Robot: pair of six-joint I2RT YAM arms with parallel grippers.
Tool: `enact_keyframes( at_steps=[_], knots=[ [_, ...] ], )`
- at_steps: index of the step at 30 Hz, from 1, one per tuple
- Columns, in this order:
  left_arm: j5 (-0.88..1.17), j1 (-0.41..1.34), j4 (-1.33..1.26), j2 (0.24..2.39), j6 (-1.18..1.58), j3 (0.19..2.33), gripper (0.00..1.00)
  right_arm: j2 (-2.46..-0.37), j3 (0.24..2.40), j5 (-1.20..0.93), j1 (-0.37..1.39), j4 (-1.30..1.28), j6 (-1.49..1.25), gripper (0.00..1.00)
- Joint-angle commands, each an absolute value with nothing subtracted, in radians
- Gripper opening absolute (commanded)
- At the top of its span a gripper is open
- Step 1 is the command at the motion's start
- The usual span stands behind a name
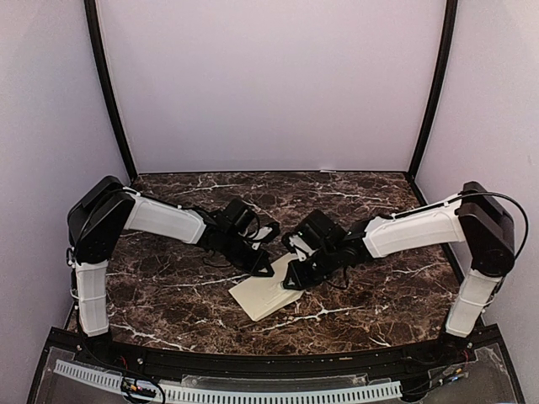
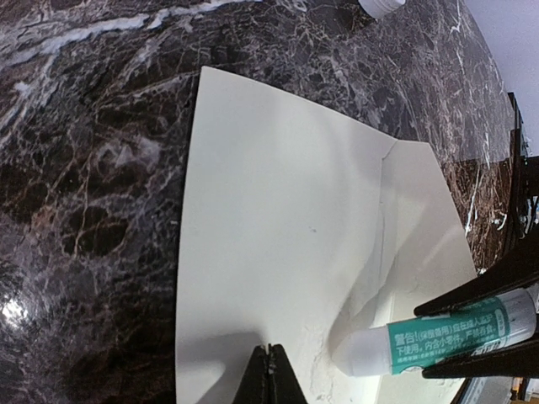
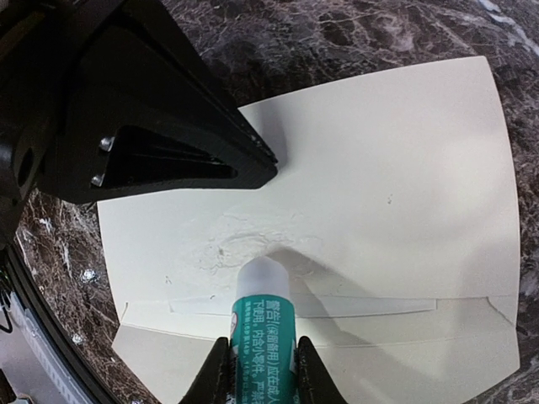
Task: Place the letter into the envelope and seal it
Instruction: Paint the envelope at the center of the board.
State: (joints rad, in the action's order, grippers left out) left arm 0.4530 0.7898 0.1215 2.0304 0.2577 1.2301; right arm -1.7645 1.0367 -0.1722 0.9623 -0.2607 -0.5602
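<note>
The cream envelope (image 1: 263, 296) lies flat on the dark marble table, with its flap crease showing in the left wrist view (image 2: 278, 219) and the right wrist view (image 3: 396, 168). My left gripper (image 2: 271, 349) is shut, and its tips rest on the envelope's face (image 1: 268, 269). My right gripper (image 3: 261, 358) is shut on a green-and-white glue stick (image 3: 263, 328). The stick's white tip touches the envelope beside wet glue smears (image 3: 227, 248). The stick also shows in the left wrist view (image 2: 446, 337). The letter is not in view.
The marble table (image 1: 168, 286) extends round the envelope on all sides. A small white round object (image 2: 383, 5) sits at the top edge of the left wrist view. The two grippers are close together over the envelope. Purple walls enclose the back and sides.
</note>
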Motion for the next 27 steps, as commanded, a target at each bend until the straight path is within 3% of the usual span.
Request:
enact_keyframes(
  at_steps=[1,27],
  knots=[
    [0.413,0.796,0.205,2.069,0.262,1.224,0.00,-1.796,1.079,-0.213,0.986,-0.214,-0.571,0.04],
    [0.418,0.796,0.202,2.069,0.259,1.221,0.00,-1.821,1.091,-0.135,0.988,-0.256,-0.573,0.04]
  ],
)
